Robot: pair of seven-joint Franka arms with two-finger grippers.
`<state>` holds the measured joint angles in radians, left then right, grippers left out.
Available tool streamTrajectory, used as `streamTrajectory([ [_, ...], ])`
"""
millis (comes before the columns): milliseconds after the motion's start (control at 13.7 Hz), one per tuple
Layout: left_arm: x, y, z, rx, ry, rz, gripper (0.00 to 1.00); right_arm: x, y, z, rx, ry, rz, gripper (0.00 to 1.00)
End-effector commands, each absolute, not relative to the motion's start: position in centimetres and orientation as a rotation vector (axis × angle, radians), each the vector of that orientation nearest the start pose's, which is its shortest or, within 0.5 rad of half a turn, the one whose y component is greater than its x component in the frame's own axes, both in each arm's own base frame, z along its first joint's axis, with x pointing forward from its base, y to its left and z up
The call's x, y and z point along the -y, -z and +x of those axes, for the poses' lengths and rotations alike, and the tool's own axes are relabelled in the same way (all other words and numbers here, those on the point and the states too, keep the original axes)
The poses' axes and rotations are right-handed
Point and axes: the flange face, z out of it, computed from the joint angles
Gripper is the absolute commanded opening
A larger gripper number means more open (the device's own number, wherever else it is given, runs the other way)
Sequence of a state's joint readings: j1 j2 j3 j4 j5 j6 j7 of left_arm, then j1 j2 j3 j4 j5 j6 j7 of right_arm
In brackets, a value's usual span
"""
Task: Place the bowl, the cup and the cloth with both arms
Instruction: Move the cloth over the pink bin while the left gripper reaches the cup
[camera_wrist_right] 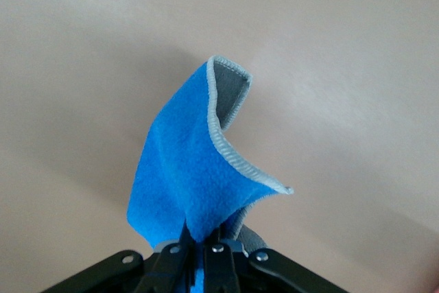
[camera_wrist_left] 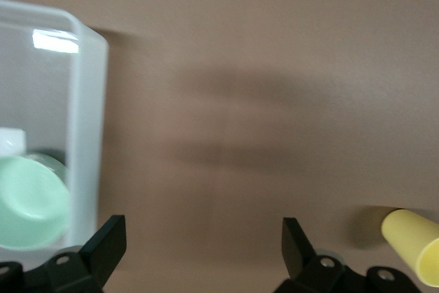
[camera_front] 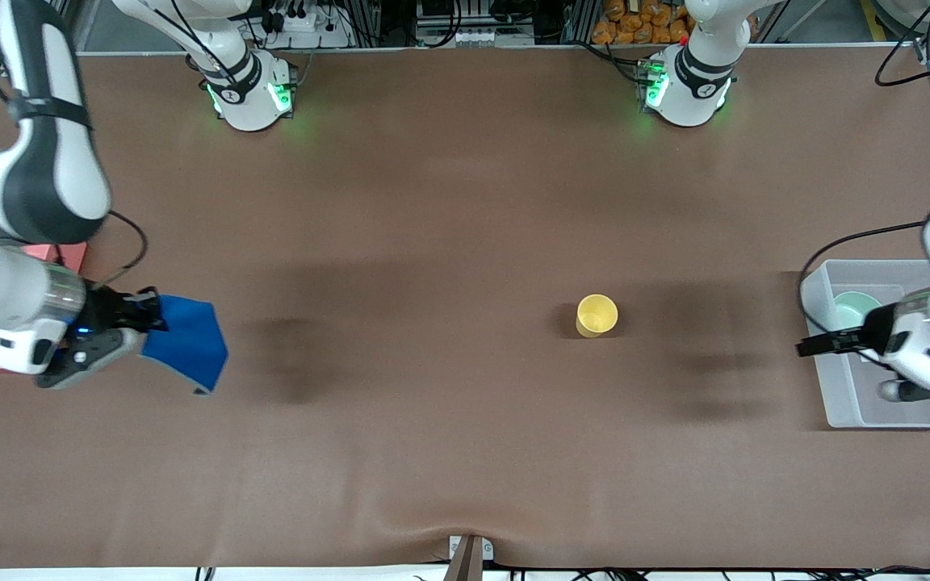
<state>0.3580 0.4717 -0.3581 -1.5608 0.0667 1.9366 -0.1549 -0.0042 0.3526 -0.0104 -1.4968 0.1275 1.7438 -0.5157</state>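
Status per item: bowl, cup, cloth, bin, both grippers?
bowl: in the clear bin, released.
cup: upright on the table, untouched.
cloth: hanging from the right gripper, off the table.
clear bin: at the left arm's end, holds the bowl.
left gripper: open, empty, over the bin's edge.
right gripper: shut on the cloth.

A fleecy cloth [camera_wrist_right: 185, 176], a smooth plastic bowl [camera_wrist_left: 31, 200] and a matt brown table cover [camera_front: 449, 242] are seen.

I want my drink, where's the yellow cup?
The yellow cup stands by itself on the brown table, toward the left arm's end, between the middle and the clear bin holding the green bowl.
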Motion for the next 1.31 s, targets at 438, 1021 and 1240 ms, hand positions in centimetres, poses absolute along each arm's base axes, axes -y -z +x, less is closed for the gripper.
streamTrajectory([
  [438,12.1,-35.4,61.5,0.255,-0.265,-3.12,1.0,10.0,-52.9,62.9,0.542,-0.16,-3.049,0.0],
  [1021,20.0,-30.7,58.5,0.255,-0.245,-3.119,1.0,22.2,-52.3,60.2,0.498,-0.396,-3.273,0.0],
  [1240,20.4,-28.4,57.6,0.258,-0.27,-3.125,1.0,27.1,-51.6,58.7,0.44,-0.504,-3.336,0.0],
])
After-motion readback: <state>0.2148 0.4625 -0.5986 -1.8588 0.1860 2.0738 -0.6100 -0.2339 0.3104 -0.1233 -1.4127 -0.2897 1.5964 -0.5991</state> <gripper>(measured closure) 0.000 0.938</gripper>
